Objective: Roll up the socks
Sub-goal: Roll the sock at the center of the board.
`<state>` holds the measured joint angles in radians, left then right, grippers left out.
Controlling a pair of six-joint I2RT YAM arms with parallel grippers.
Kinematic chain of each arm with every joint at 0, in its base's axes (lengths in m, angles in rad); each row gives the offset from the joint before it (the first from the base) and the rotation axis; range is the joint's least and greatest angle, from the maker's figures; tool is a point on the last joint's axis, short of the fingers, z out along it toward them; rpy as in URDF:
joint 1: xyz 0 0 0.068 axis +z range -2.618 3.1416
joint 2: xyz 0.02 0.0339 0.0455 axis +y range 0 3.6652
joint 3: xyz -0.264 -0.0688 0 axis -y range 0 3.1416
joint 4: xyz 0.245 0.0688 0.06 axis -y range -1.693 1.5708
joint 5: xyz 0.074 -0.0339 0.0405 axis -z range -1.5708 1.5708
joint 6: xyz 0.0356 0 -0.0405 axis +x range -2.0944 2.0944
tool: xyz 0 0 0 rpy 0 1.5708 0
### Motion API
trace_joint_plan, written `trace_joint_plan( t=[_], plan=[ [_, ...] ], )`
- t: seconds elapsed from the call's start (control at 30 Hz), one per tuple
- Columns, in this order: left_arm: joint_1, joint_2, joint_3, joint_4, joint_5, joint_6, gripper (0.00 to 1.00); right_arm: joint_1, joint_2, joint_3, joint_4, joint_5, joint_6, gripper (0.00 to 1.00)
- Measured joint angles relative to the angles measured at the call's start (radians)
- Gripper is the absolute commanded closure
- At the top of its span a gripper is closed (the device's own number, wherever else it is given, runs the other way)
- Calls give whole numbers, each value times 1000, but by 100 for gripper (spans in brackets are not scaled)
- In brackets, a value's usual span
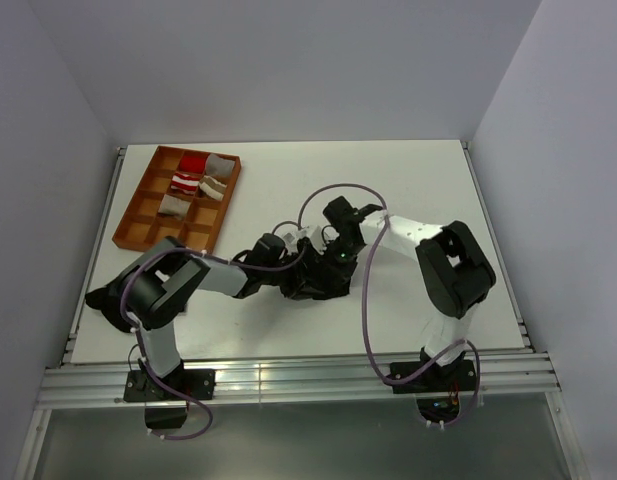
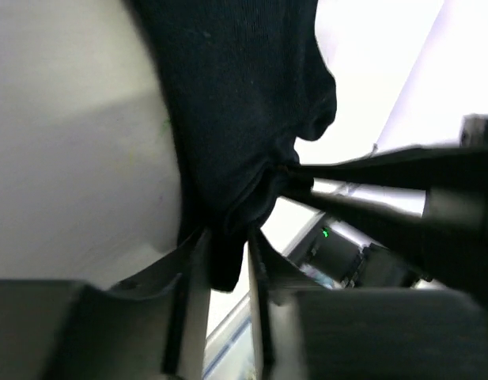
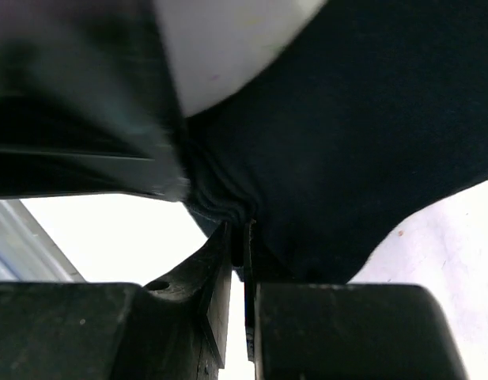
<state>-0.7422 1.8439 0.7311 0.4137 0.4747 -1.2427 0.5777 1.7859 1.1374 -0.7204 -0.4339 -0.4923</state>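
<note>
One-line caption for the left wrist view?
Left end effector is slightly open around a black sock; right end effector grips the same fabric.

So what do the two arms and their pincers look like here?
Both the left arm and right arm have white links with black joint housings. A purple cable loops loosely along each. The left pincer and right pincer have flat dark fingers; a small green light glows near the right wrist.

Black-and-white arms, looping purple cables — small green light

Bunched black socks (pinched by right pincer only), centre of table
</note>
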Motion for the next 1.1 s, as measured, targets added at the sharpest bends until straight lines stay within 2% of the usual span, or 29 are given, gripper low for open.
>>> trace_joint_plan(
  t=[0.1, 0.23, 0.5, 0.7, 0.8, 1.1],
  plan=[
    [-8, -56, -25, -21, -76, 33, 63, -47, 67, 45, -43, -53, 4, 91],
    [-40, -139, -47, -39, -215, 118, 60, -86, 144, 106, -124, -111, 10, 91],
    [-132, -214, -135, 95, -443, 360, 61, -94, 215, 172, -215, -150, 27, 92],
    [-185, -214, -252, 316, -483, 547, 60, -94, 225, 176, -235, -153, 32, 92],
    [-198, -214, -253, 374, -484, 618, 59, -94, 231, 180, -238, -153, 37, 92],
    [-243, -211, -194, 404, -488, 763, 53, -94, 235, 184, -241, -153, 46, 92]
  ],
)
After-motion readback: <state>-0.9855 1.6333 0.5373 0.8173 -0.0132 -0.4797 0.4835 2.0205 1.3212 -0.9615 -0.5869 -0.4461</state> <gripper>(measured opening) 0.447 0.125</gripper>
